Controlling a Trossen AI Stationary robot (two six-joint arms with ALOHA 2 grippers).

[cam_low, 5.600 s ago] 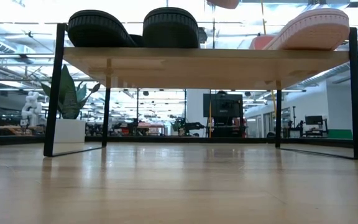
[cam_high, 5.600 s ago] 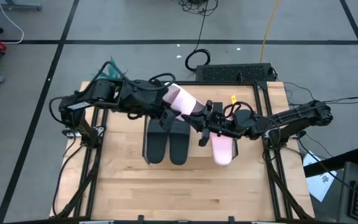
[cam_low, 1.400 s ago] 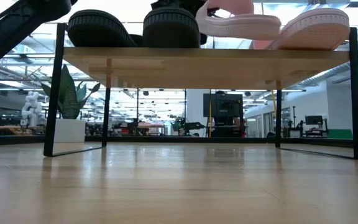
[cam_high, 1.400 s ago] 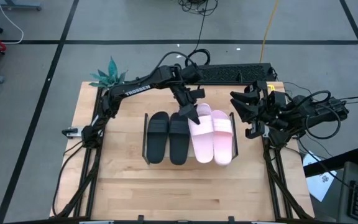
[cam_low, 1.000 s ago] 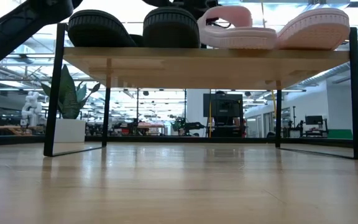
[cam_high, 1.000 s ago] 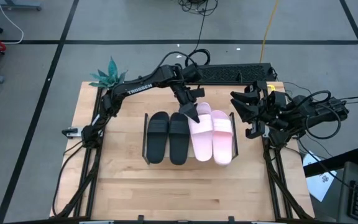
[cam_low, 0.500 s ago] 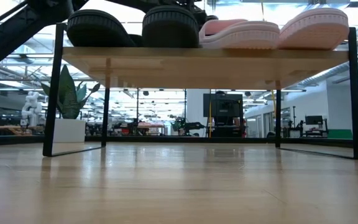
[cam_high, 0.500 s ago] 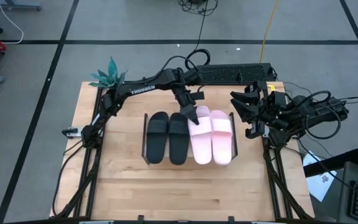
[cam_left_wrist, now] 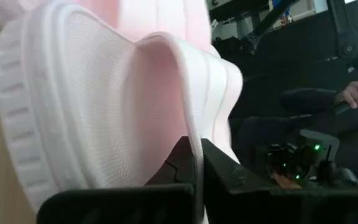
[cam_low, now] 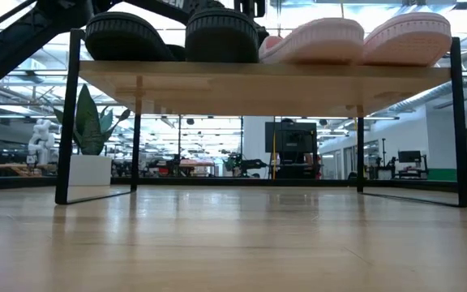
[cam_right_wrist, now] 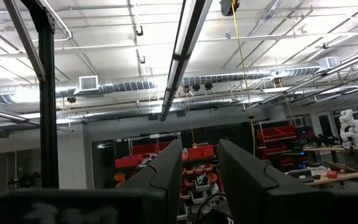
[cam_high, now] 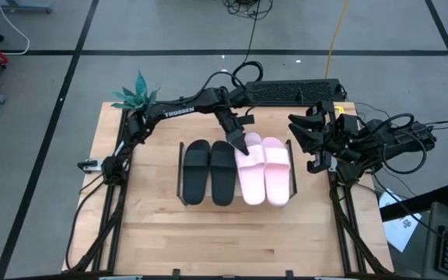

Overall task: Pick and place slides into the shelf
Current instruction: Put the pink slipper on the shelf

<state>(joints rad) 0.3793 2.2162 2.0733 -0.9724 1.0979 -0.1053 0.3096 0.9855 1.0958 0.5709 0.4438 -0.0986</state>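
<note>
The shelf (cam_low: 217, 77) stands mid-table with four slides in a row on its board. The black pair (cam_high: 209, 173) lies to the left and the right pink slide (cam_high: 277, 169) at the right end. Between them lies the left pink slide (cam_high: 251, 175), next to its mate, with my left gripper (cam_high: 239, 145) shut on its far end. In the low view its near end (cam_low: 310, 40) sits on the board. My right gripper (cam_high: 311, 140) waits open at the table's far right, pointing up, nothing between its fingers (cam_right_wrist: 169, 171). My left gripper pinches a thin pale edge of the pink slide's strap (cam_left_wrist: 191, 127) at the slide's far end, one finger (cam_left_wrist: 178, 163) on each side of it. The fingers come slanting down from the table's far side. The slide's near end rests on the shelf board.
A potted plant (cam_high: 137, 92) stands at the table's far left corner and a dark flat box (cam_high: 294, 91) along the far edge. Bare tabletop (cam_high: 224, 233) lies in front of the shelf. A person's hand (cam_left_wrist: 356, 93) shows beyond the table.
My left gripper has sunk toward the shelf with the pink slide still in its fingers. The slide, held raised and tilted a second ago, has come down flat beside the other pink slide, its near end now on the board.
</note>
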